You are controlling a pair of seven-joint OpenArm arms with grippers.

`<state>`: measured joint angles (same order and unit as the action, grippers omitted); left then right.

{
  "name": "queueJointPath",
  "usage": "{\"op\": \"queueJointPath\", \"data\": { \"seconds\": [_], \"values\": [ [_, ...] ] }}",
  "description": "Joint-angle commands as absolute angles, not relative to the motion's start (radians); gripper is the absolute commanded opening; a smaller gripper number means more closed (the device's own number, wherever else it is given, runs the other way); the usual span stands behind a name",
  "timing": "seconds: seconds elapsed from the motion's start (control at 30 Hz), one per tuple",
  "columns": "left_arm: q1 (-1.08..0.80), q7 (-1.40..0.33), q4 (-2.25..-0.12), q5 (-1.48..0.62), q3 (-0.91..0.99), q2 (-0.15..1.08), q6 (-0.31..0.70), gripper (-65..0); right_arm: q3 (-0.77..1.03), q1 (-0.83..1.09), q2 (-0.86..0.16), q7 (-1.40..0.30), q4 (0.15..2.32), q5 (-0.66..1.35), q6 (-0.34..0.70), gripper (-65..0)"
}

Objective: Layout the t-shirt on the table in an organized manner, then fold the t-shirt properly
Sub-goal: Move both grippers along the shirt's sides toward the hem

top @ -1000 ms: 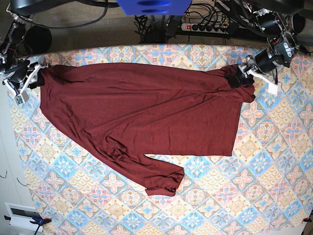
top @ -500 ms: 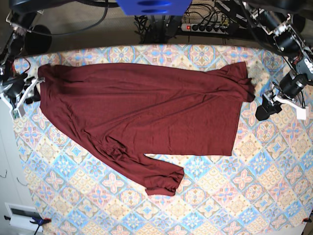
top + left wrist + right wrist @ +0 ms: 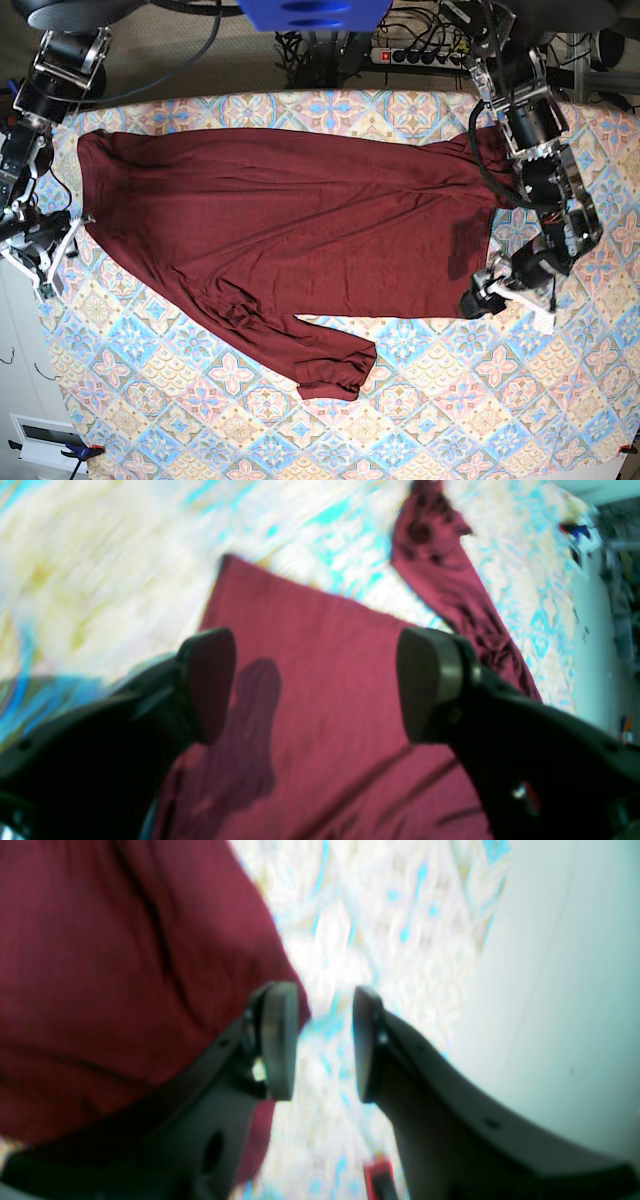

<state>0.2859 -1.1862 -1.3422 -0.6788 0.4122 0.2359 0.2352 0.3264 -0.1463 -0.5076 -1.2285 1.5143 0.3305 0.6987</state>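
Left gripper: jaws wide, empty; above the t-shirt hem corner, probably to pull it flat
Right gripper: partly open, holding nothing; beside the opposite edge
Table: one sleeve still bunched

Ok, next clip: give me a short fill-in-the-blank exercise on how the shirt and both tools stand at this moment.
1. The maroon t-shirt lies spread on the patterned ____.
2. The left tool hovers at the shirt's lower corner with its fingers ____, nothing between them.
3. The right tool sits just off the shirt's edge, and between its pads only the ____ shows.
4. One long ____ trails toward the near edge, its end bunched.

Missing words: table; open; tablecloth; sleeve
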Motion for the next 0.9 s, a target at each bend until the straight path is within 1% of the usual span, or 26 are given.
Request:
{"op": "queueJointPath", "data": {
  "seconds": [0.0,0.13,0.33,0.53,0.67,0.77,0.87],
  "values": [
    [0.326,-1.152,-1.322,-0.667,0.412,0.252,0.234,-20.1,0.315,-0.163,-0.530,-1.205,1.506,0.335,0.698,-47.3],
    [0.392,-1.079,-1.184,-0.608,0.412,0.252,0.234,-21.1,0.245,-0.182,-0.530,-1.144,1.425,0.334,0.698,-47.3],
    [0.455,-0.966,-1.036,-0.532,0.389,0.252,0.234,-21.1,0.163,-0.285,-0.529,-1.129,1.385,0.334,0.698,-47.3],
    [0.464,-0.828,-0.963,-0.519,0.251,0.252,0.232,-21.0,0.159,-0.288,-0.527,-1.129,1.386,0.334,0.698,-47.3],
    [0.486,-0.773,-0.845,-0.519,0.182,0.252,0.232,-21.1,0.159,-0.291,-0.527,-1.129,1.386,0.334,0.698,-47.3],
    [0.490,-0.733,-0.783,-0.521,0.166,0.252,0.205,-21.1,0.162,-0.291,-0.527,-1.129,1.386,0.334,0.698,-47.3],
    [0.479,-0.716,-0.782,-0.526,0.170,0.257,0.180,-21.1,0.162,-0.291,-0.527,-1.129,1.386,0.334,0.698,-47.3]
  ]
}}
